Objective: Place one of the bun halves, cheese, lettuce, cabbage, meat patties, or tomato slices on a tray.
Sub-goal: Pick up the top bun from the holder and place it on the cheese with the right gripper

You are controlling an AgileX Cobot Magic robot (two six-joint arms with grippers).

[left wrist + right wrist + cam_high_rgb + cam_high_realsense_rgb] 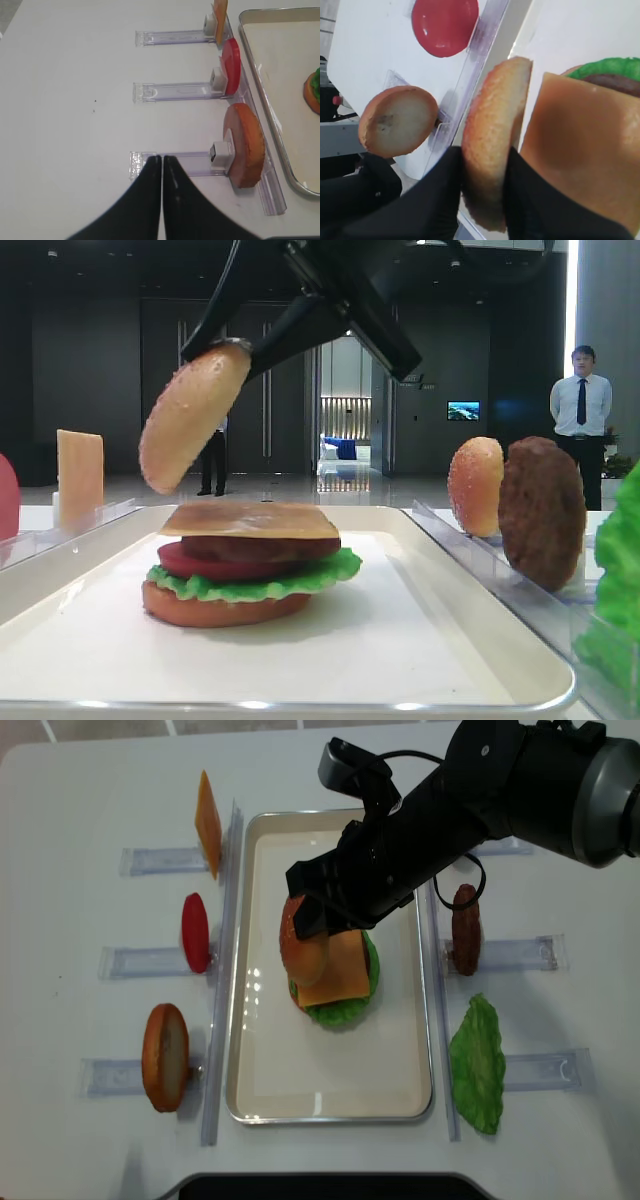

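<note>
The right jaws [482, 175] are clamped on the upper edge of the domed, seed-speckled golden-tan bun top [492, 145], holding it on edge and tilted in the air, above the near-left side of the stack and clear of it. That stack sits near the middle of the shallow cream-white rectangular tray [265, 1090]: a smooth reddish-brown bottom bun [225, 608], a frilly bright green lettuce leaf [320, 575], a red tomato slice [185, 558], a dark patty barely visible, and a thin square pale-orange cheese slice [250, 520] on top, overhanging slightly. The left jaws [162, 165] are closed on nothing, resting over a clear plastic rack [175, 162] on the left part of the surface, beside an orange speckled bun [245, 145] standing on edge. The main risk, as I judge it, is the tilt: released at this angle, the bun top would likely land on its rim and roll off the cheese, or drag the loose cheese slice sideways. The offset toward the left could also tip the stack if the bun is pressed down before being levelled and centred.
</note>
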